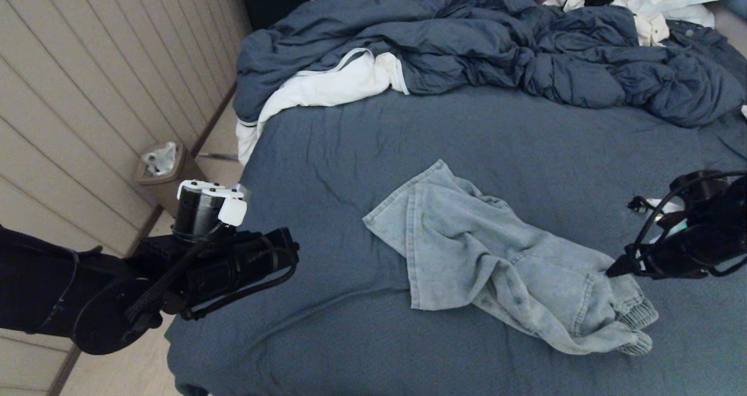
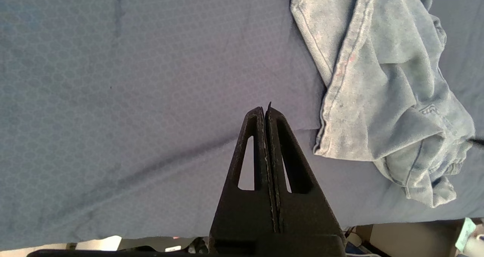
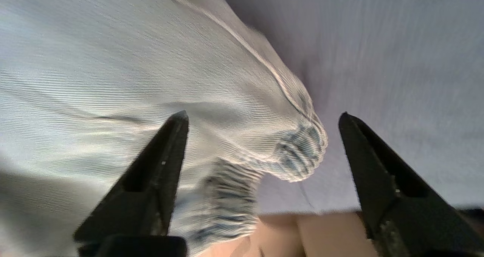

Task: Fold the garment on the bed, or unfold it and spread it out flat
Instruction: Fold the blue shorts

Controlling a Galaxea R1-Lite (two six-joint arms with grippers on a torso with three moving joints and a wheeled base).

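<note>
The right gripper (image 3: 261,115) stands wide open with nothing between its two black fingers (image 3: 159,173); they straddle the ribbed waistband end of the garment (image 3: 113,79) without gripping it. In the head view this gripper (image 1: 613,267) pokes in from the right edge, its tip at the bunched waistband end of the shorts, though whether it touches the cloth cannot be told. The right wrist behind it comes down steeply from above, wrapped in black cable loops.

The left gripper (image 2: 266,111) is pressed fully shut, its two fingers flat together and holding nothing. It hangs above bare sheet, apart from the near hem of the shorts. In the head view the left arm (image 1: 233,267) sits at the lower left over the bed's corner, bent and pointing toward the middle of the bed, well apart from the garment.

The garment (image 1: 496,256) lies crumpled on the bed (image 1: 327,168), right of centre and toward the near edge, one leg spread flatter toward the left and the waistband end bunched by the right gripper.

Beyond it, a puffy dark blue duvet (image 1: 467,40) is heaped along the far side, with a white cloth (image 1: 327,87) spilling off the bed's left edge. A small bin (image 1: 160,165) stands on the floor by the panelled wall.
</note>
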